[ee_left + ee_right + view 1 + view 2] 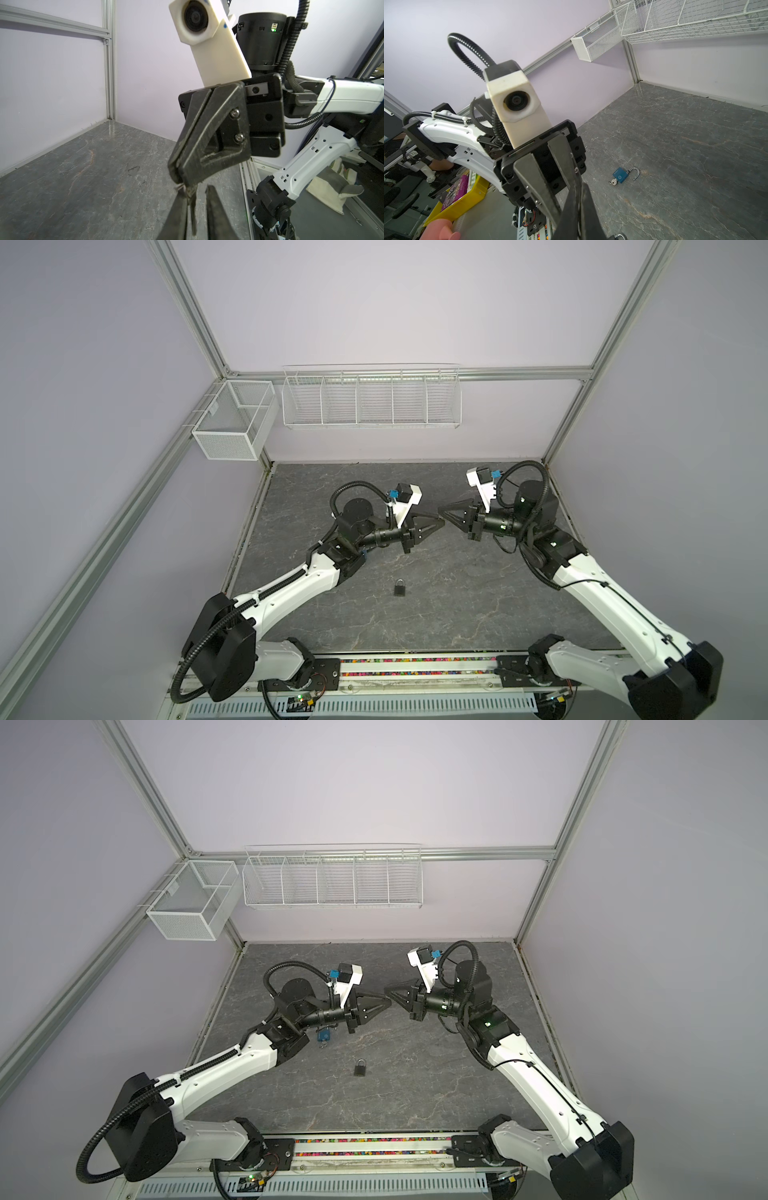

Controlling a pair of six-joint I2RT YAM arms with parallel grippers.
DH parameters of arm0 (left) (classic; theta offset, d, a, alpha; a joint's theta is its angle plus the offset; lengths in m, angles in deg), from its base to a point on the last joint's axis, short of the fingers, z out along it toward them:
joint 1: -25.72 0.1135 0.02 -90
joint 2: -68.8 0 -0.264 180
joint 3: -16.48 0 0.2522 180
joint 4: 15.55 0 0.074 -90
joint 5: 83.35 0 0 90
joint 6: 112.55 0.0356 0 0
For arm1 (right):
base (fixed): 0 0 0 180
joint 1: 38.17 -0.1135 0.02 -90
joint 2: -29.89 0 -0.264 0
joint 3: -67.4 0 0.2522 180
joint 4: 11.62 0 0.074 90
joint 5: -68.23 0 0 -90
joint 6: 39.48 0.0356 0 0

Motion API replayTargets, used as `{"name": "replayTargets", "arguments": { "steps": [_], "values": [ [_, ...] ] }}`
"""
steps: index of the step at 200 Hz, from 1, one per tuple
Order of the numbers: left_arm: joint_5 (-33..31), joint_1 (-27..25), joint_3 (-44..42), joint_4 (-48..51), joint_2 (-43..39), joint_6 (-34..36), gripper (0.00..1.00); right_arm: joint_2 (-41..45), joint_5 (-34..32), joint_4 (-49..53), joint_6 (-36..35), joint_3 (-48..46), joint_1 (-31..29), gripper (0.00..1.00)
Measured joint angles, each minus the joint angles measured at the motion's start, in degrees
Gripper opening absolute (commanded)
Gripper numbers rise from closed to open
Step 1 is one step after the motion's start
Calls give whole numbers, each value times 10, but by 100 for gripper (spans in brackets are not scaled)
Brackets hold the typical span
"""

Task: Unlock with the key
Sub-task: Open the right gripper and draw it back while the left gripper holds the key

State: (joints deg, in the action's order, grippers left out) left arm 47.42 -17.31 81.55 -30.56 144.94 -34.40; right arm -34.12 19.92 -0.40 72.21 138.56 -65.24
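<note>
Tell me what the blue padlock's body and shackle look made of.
The blue padlock body looks matte: painted metal or plastic, can't tell which. Its shackle is bright silver with glints, likely polished steel.

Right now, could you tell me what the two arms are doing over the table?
The right gripper is shut on a key, its blade hanging between the parted jaws of the left gripper, above the table. A black padlock lies untouched nearby; a blue padlock lies with its shackle open and a second key in it.
</note>
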Motion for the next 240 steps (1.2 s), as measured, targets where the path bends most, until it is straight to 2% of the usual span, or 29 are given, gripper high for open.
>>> {"name": "replayTargets", "arguments": {
  "steps": [25, 49, 69, 80, 117, 152, 183, 215, 240],
  "values": [
    [-3, 0, 0, -4, 0, -2, 29, 0, -7, -5, 9, 0, 0, 6],
    [-14, 0, -2, -10, 0, -10, 40, -2, -19, -12, 19, 0, 0, 7],
    [-37, 0, -14, -18, -4, -24, 45, -7, -28, -21, 35, 0, 0, 7],
    [-54, 0, -27, -25, -6, -38, 51, -12, -34, -28, 46, -1, 0, 7],
    [-107, 0, -72, -65, -13, -122, 53, -27, -60, -62, 98, -12, 0, 7],
    [-145, 0, -98, -134, -13, -230, 53, -40, -79, -104, 148, -24, -10, 7],
    [-158, 0, -114, -242, 10, -334, 49, -42, -96, -134, 181, -32, -22, 7],
    [-172, 0, -124, -334, 59, -419, 39, -42, -115, -156, 205, -37, -26, 7],
    [-178, -2, -124, -369, 84, -452, 31, -43, -126, -167, 216, -38, -31, 7]
  ]
}}
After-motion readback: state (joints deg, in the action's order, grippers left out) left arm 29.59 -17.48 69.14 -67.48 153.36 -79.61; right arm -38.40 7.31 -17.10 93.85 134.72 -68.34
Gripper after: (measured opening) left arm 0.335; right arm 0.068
